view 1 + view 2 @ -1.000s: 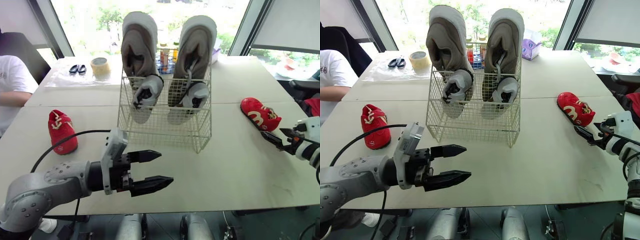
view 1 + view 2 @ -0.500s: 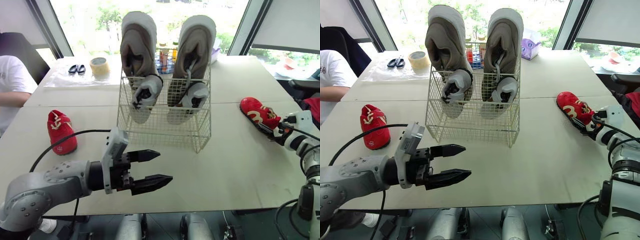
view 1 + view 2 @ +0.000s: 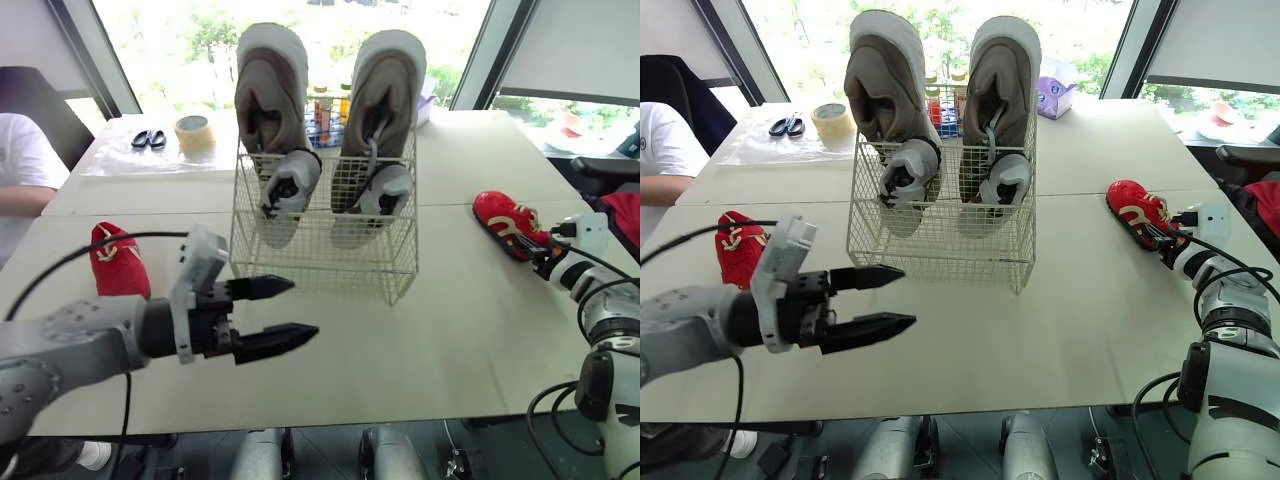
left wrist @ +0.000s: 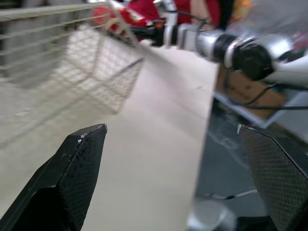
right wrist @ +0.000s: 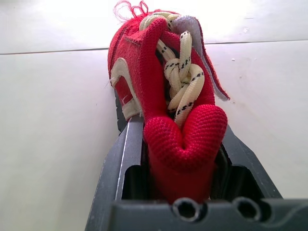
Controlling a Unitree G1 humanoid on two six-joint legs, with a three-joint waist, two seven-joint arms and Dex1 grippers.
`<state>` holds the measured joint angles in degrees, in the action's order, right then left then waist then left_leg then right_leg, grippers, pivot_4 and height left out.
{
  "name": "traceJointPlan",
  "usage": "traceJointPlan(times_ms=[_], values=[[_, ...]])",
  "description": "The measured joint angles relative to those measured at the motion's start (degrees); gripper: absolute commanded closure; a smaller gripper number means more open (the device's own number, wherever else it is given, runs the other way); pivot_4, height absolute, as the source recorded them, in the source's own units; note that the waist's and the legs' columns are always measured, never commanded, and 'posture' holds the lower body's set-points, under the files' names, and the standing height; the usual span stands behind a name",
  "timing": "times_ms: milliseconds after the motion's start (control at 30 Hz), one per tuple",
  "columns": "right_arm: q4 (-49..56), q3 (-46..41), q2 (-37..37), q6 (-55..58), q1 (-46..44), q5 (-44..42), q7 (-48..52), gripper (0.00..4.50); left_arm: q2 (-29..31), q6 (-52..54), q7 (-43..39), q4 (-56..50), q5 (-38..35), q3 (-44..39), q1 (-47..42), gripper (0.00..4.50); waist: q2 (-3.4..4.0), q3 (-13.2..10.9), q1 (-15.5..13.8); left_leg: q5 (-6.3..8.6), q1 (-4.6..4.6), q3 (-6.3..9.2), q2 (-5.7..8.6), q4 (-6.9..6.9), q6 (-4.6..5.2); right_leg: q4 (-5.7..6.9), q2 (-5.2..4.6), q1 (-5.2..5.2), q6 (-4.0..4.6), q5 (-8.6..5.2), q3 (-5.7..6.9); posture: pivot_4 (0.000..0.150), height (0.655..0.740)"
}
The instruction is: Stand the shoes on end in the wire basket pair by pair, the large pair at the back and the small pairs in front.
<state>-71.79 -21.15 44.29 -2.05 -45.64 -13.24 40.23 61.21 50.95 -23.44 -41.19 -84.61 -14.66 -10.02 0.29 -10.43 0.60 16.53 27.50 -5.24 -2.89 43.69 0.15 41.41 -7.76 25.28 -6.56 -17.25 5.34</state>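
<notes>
**A:** Shoes: where's everything?

**B:** Large taupe suede pair point(image 3: 268, 95) stands on end at the back of the white wire basket point(image 3: 320, 262). Small grey-and-white pair point(image 3: 290, 185) stands on end right in front of it. One small red knit shoe with cream laces point(image 5: 166, 91) lies on the pale table point(image 3: 450, 330), out to the robot's right and well apart from the basket. Its red mate point(image 3: 118, 262) lies on the left side.

**A:** Grippers?

**B:** Right gripper point(image 3: 540, 260) is clamped on the right-hand red shoe's heel, one finger on each side. In the wrist view the heel cloth is pinched between them. Left gripper point(image 3: 303, 308) hangs over the table in front of the basket, jaws spread, carrying nothing.

**A:** How will the shoe handle?

**B:** It looks light and soft. The knit upper will squash, so a heel-only hold may let the toe droop or swing on the lift. The sole is probably the stiffest part, so a grip across the heel that takes in the sole seems safer. The laces sit loose and could snag on the wire grid.

**A:** Where does it go?

**B:** My guess is the front row, near the front wall, where there looks to be room.
</notes>
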Motion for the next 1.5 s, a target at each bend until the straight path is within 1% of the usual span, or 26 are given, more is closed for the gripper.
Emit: traceJointPlan(times_ms=[133,200,233,300,367,433,467,533,600,667,733,800,933,1000,1167,1267,1367,1467,1500], values=[[1.98,-2.81,0.78,-1.29,0.02,-2.25,-0.98,3.07,0.92,-0.05,0.43,1.74,1.79,-2.57,0.21,0.0,0.03,-0.02,0.19,0.0,0.03,-0.03,-0.01,-0.05,0.0,0.0,0.0,0.08,-0.01,0.0,-0.02,0.15,0.6675],[6.32,-4.21,1.37,-1.79,0.24,-3.54,-1.22,3.07,0.89,-0.18,-1.49,3.44,1.58,-3.23,-1.47,0.0,0.09,-0.06,0.21,0.0,0.04,-0.06,-0.02,-0.05,-0.01,0.01,0.0,0.11,-0.01,0.0,-0.03,0.15,0.6675],[9.93,-4.24,1.9,-1.89,0.16,-3.92,-1.1,3.07,0.26,-0.18,-2.52,6.38,-0.39,-3.36,-4.87,0.0,0.23,-0.15,0.07,-0.01,0.07,-0.05,-0.02,0.0,-0.02,0.08,0.0,0.13,-0.01,0.0,-0.03,0.15,0.6675],[18.73,-3.6,3.76,-1.8,-1.89,-4.31,0.4,3.07,-1.95,-0.68,-2.97,15.52,-6.71,-4.25,-14.08,0.0,0.62,-0.34,0.03,-0.01,0.05,-0.05,-0.02,0.07,-0.03,0.23,0.0,0.19,-0.02,0.01,-0.08,0.15,0.6675],[26.12,-2.22,9.43,-0.44,-6.9,-4.76,3.25,3.07,-4.67,-1.52,-1.92,25.32,-12.93,-4.92,-23.28,0.0,0.86,-0.44,-0.25,-0.02,0.06,-0.08,0.02,0.0,-0.02,0.35,-0.04,0.26,-0.12,-0.06,-0.15,0.15,0.6675],[32.68,-2.32,14.55,1.06,-11.22,-5.96,5.49,3.07,-5.95,-1.6,-1.28,30.4,-15.26,-5.3,-28.04,0.0,0.8,-0.43,-0.27,-0.01,0.02,-0.09,0.02,-0.24,-0.03,0.2,-0.01,0.26,-0.13,-0.11,-0.14,0.15,0.6675],[36.24,-2.41,16.2,1.87,-13.03,-6.79,6.41,3.07,-6.65,-1.29,-1.06,32.43,-15.64,-5.21,-29.73,0.0,0.65,-0.37,-0.09,-0.02,-0.06,-0.13,0.03,-0.45,-0.04,0.01,0.01,0.21,-0.12,-0.1,-0.14,0.15,0.6675],[42.13,-1.76,17.36,4.62,-15.12,-8.49,8.73,3.07,-9.49,-0.68,-0.05,36.95,-15.93,-4.28,-33.9,0.0,0.29,-0.31,0.19,-0.03,-0.11,-0.26,0.02,-0.46,-0.05,-0.04,0.04,0.14,-0.12,-0.1,-0.11,0.15,0.6675],[49.78,1.58,17.01,11.06,-17.15,-11.9,12.08,3.07,-13.04,0.26,0.0,41.73,-15.35,-1.94,-39.45,0.0,0.25,-0.34,0.6,-0.05,-0.15,-0.47,0.01,-0.4,-0.06,-0.01,0.01,0.17,-0.07,-0.01,-0.23,0.15,0.6675],[59.17,5.33,14.85,17.5,-19.06,-16.5,14.98,3.07,-16.02,1.51,-0.9,44.81,-13.85,0.04,-44.73,0.0,0.25,-0.34,0.65,-0.05,-0.18,-0.49,-0.02,-0.4,-0.06,0.04,0.02,0.18,-0.07,-0.01,-0.27,0.15,0.6675],[66.66,9.59,12.53,19.75,-20.46,-18.16,16.8,3.07,-18.79,1.94,-2.09,47.11,-11.85,0.71,-48.6,0.0,0.23,-0.33,0.4,-0.06,-0.17,-0.47,-0.02,-0.44,-0.08,0.03,0.05,0.2,-0.08,-0.02,-0.25,0.15,0.6675],[70.62,13.65,10.25,19.29,-20.68,-16.96,17.68,3.07,-21.94,1.09,-2.36,48.96,-8.66,0.8,-51.09,0.0,0.18,-0.33,0.03,-0.06,-0.14,-0.49,0.01,-0.45,-0.08,-0.01,0.02,0.19,-0.09,-0.02,-0.25,0.15,0.6675],[71.97,18.5,6.98,15.73,-20.24,-12.67,18.56,3.07,-28.08,-0.12,-1.56,49.82,-3.55,1.21,-51.33,0.0,-0.1,-0.49,-0.74,-0.06,-0.04,-0.5,0.06,-0.31,-0.06,-0.03,-0.01,0.19,-0.18,0.03,-0.25,0.15,0.6675],[71.96,19.55,6.19,13.73,-19.83,-11.04,19.41,3.07,-28.97,0.52,-1.74,49.84,-2.94,1.21,-51.14,0.0,-0.23,-0.56,-0.81,-0.06,-0.04,-0.5,0.05,-0.32,-0.06,-0.04,-0.01,0.2,-0.18,0.04,-0.25,0.15,0.6675],[71.79,20.78,4.92,12.34,-19.39,-9.9,22.16,3.07,-28.96,3.16,-2.49,50.14,-1.32,0.69,-51.14,0.0,-0.25,-0.57,-0.77,-0.07,-0.08,-0.49,0.03,-0.38,-0.08,-0.04,0.01,0.21,-0.18,0.04,-0.24,0.15,0.6675],[71.78,20.94,4.39,12.03,-19.4,-9.81,23.99,3.07,-28.23,6.14,-4.81,51.91,-1.01,0.34,-51.15,0.0,-0.25,-0.57,-0.72,-0.07,-0.08,-0.5,0.03,-0.38,-0.08,-0.04,0.01,0.2,-0.18,0.04,-0.24,0.15,0.6675],[71.65,21.58,4.05,10.75,-19.45,-9.31,26.16,3.07,-26.99,8.25,-8.4,53.34,2.32,1.07,-52.21,0.0,-0.26,-0.58,-0.76,-0.07,-0.08,-0.5,0.03,-0.38,-0.08,-0.03,0.02,0.2,-0.18,0.04,-0.24,0.15,0.6675],[71.66,22.22,3.66,9.01,-19.66,-8.93,28.06,3.07,-25.04,8.99,-14.59,53.45,8.41,4.48,-53.57,0.0,-0.26,-0.58,-0.78,-0.07,-0.09,-0.53,0.03,-0.38,-0.08,-0.03,0.02,0.2,-0.18,0.04,-0.24,0.15,0.6675],[71.78,22.43,3.68,8.73,-19.7,-8.78,28.63,3.1,-24.95,9.12,-16.25,53.48,9.91,5.23,-53.68,0.25,-0.26,-0.58,-0.81,-0.07,-0.09,-0.53,0.03,-0.38,-0.08,-0.03,0.03,0.2,-0.18,0.04,-0.23,0.15,0.6675]])
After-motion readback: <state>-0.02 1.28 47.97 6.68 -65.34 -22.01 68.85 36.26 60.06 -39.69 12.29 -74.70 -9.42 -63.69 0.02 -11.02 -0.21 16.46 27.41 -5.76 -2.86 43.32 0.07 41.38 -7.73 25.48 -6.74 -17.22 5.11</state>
